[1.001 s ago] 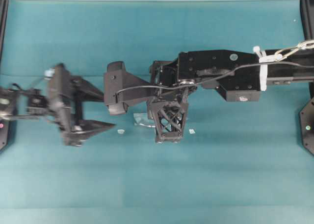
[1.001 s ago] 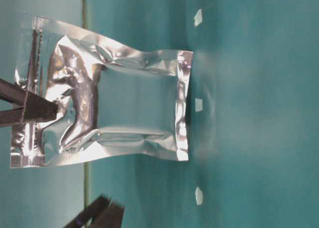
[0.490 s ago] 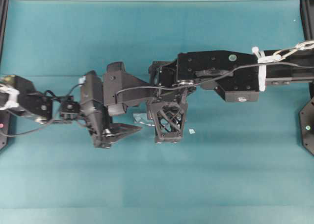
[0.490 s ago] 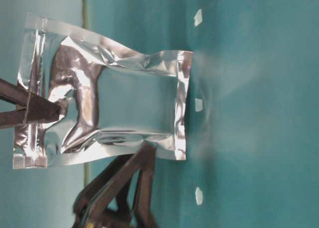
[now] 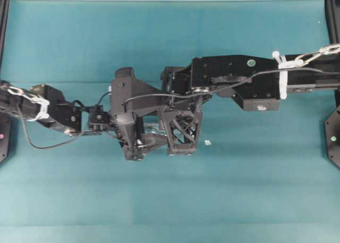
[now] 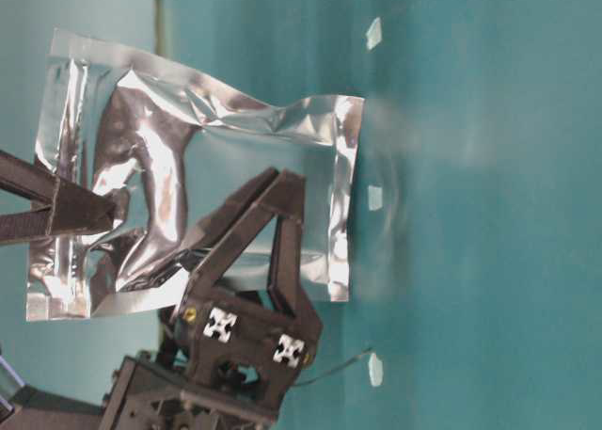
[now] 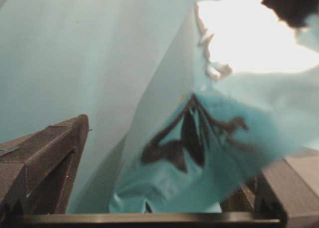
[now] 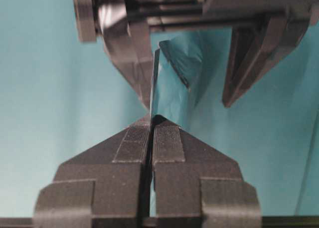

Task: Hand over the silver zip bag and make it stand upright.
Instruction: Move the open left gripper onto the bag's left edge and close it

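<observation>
1. The right hand [image 8: 151, 123] is pressed together and pinches the silver zip bag [image 6: 216, 176] by its zip edge.
2. It holds the bag up on end, with the far short edge down at the teal table [image 6: 489, 204]. I think this is so the bag can stand and the other hand can take it.
3. The left hand [image 6: 282, 190] is spread wide. One finger is on each side of the bag's lower part, and I cannot tell if they touch it.
4. I think the fingers wait wide so the thin bag fits between them before they squeeze.
5. Small white scraps [image 6: 374, 198] lie on the table near the bag's bottom edge.
6. I see no words or brand on the bag, only shiny crinkles.
</observation>
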